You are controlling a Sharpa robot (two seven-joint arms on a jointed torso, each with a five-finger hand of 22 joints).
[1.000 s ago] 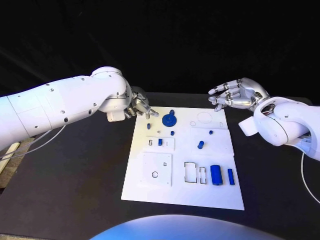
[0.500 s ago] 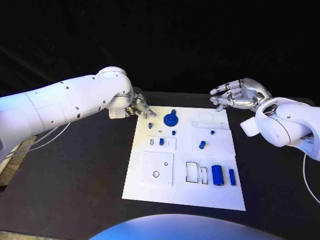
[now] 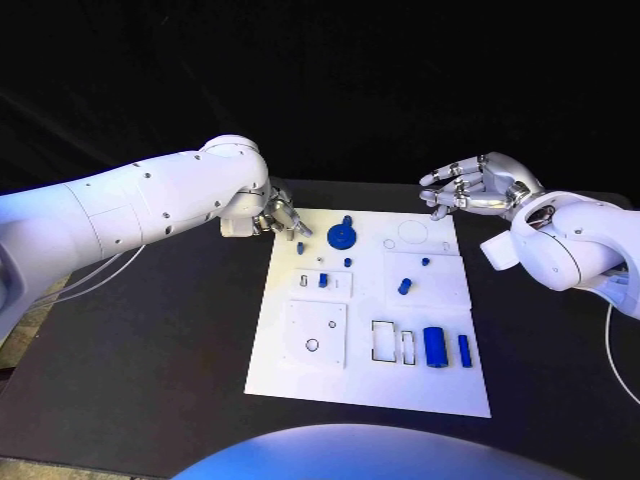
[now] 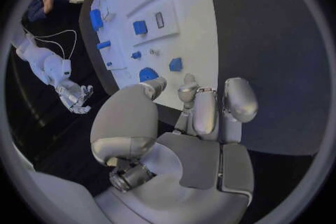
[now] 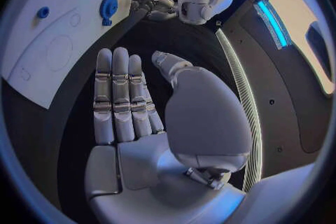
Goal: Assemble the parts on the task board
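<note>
L hand [image 3: 278,215] fingers apart, empty, has crept in over white plastic task board [image 3: 309,370] far-left corner | R hand [image 3: 472,188] open, idle | we've blue round gear part [image 3: 342,238] nearby, ungrasped; pick pending.

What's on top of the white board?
Small blue parts lie on the task board: a round gear near the far edge and a long block nearer. The left hand hovers at its corner, covering a bit.

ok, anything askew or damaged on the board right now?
Nothing stands out. The task board lies flat on the table with no visible damage, and the blue gear and other parts sit on it. The left hand is over its far corner, and the right hand hangs open beyond it, holding nothing.
</note>
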